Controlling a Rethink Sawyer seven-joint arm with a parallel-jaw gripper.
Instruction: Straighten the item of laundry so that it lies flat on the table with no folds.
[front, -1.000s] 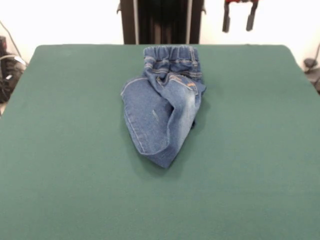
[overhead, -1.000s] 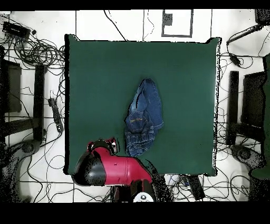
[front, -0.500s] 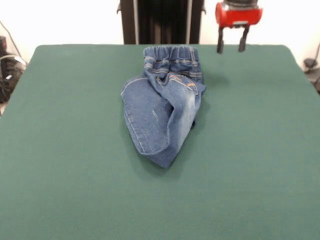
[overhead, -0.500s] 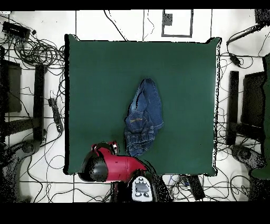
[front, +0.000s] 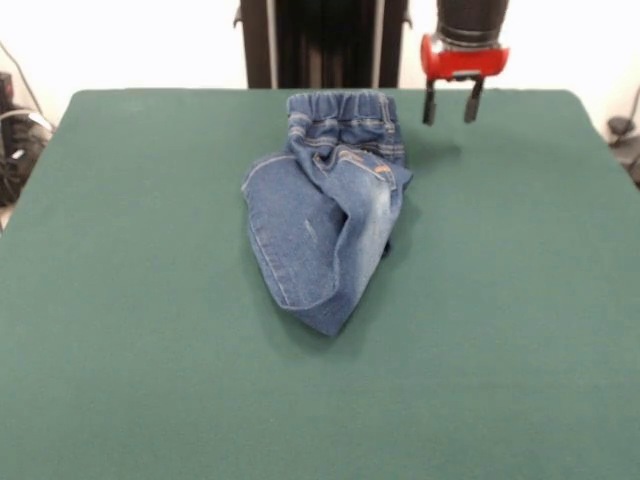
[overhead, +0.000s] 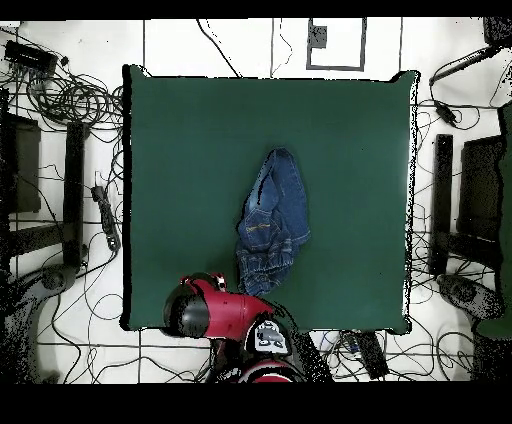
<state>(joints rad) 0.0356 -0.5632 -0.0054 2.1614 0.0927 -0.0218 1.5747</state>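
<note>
The item of laundry (front: 325, 215), small blue denim jeans, lies folded over itself near the middle of the green table (front: 120, 300), its elastic waistband toward the far edge and a leg doubled across. In the overhead view the jeans (overhead: 273, 222) lie bunched, waistband toward the bottom. My gripper (front: 449, 108) hangs open and empty just right of the waistband, above the table and apart from the cloth. From overhead, the red arm (overhead: 222, 315) covers the gripper at the table's bottom edge.
Bare green table (overhead: 190, 150) spreads wide to the left, right and front of the jeans. Cables and dark stands (overhead: 60, 100) crowd the floor around the table. A black post (front: 322, 40) rises behind the far edge.
The gripper has come down and moved left toward the waistband over the last second. The arm has swung right along the table's bottom edge in the overhead view. The jeans have not moved.
</note>
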